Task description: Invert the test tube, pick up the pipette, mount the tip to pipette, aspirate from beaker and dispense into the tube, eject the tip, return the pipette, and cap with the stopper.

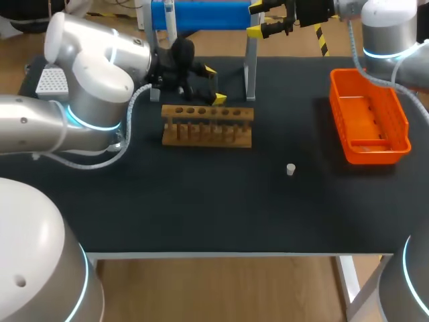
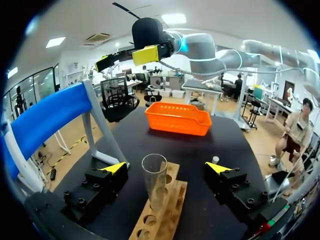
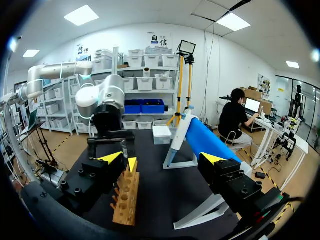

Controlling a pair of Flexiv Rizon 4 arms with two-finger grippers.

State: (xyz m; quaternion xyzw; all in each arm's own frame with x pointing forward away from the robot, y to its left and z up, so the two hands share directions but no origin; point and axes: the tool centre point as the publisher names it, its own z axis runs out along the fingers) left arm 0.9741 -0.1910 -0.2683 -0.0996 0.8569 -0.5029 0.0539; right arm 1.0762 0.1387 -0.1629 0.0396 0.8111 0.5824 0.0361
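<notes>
left gripper (image 2: 166, 168) is held spread, a finger either side of the test tube (image 2: 154, 182), which stands upright, mouth up, in the wooden rack (image 2: 167, 212), neither pad touching. if the fingers are closed off-centre or the lift is skewed, the glass could be levered against its hole and the rack tipped. right gripper (image 1: 257, 19), likewise spread, is parked by the blue bar of the stand; the loose stopper (image 1: 290, 169) could be knocked away.

A: From above and behind, we look down on the table (image 1: 201, 215).
B: Our left wrist sits close over the rack (image 2: 177, 200), facing the basket (image 2: 177, 122); our right looks back at it.
</notes>
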